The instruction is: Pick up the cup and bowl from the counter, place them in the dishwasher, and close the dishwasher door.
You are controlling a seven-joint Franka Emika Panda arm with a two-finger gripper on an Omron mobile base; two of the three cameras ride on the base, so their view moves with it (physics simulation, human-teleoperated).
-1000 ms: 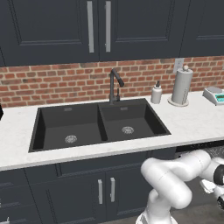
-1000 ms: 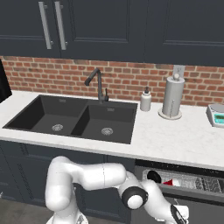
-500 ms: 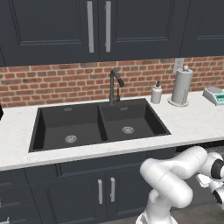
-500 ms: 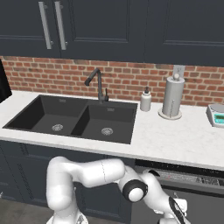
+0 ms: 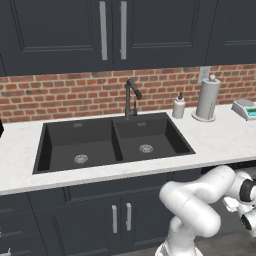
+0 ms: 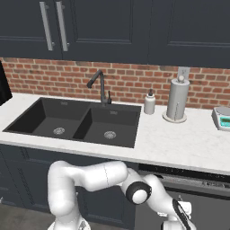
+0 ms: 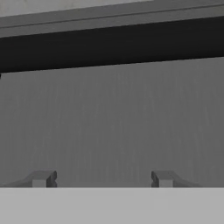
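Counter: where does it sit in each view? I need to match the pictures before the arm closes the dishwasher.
Left base view: the counter crosses the middle, around the black sink.
Right base view: it crosses the middle and widens to the right of the sink.
Hand view: it is a pale strip along the top edge.
Shared landmark: the dark gap just under the counter's front edge.

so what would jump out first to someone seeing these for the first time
The white arm folded low in front of the cupboards, reaching down right toward the dishwasher door. Next, the black double sink in the white counter, against the red brick wall. In the hand view the pincer stands open, close against the flat dark door.
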